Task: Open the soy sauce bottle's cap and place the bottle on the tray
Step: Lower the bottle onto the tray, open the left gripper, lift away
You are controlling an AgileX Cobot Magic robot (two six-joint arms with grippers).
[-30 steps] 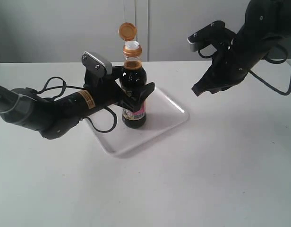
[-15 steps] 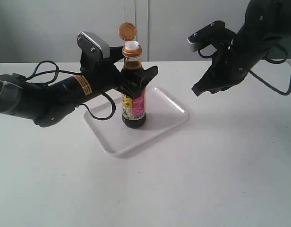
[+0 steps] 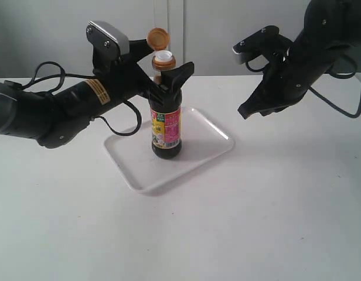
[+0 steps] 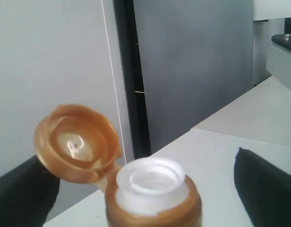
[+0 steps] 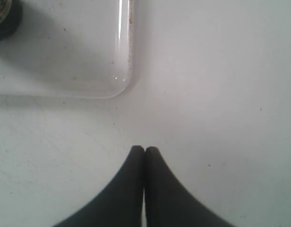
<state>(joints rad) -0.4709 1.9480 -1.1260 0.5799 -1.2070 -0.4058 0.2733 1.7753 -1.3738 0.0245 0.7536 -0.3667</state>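
Observation:
The soy sauce bottle [image 3: 166, 130] stands upright on the white tray [image 3: 199, 153]. Its golden-orange cap [image 3: 158, 38] is flipped back on its hinge, baring the white spout [image 3: 164, 57]. My left gripper [image 3: 167, 75] is open at neck height, one finger on each side and clear of the bottle. In the left wrist view the open cap [image 4: 77, 142] and spout [image 4: 152, 182] sit between the spread fingers [image 4: 263, 189]. My right gripper [image 3: 245, 111] hangs shut above the table to the right of the tray, holding nothing. The right wrist view shows its closed tips [image 5: 144, 150], a tray corner [image 5: 89, 61] and the bottle's base [image 5: 6, 19].
A white table [image 3: 274, 222] carries everything. A pale wall with a dark vertical seam [image 3: 168, 23] rises behind it. The left arm's black cable [image 3: 125, 126] loops over the tray's left edge.
My left gripper has risen from the bottle's body to neck height. The bottle stays in place on the tray with its cap open. The right arm has not moved.

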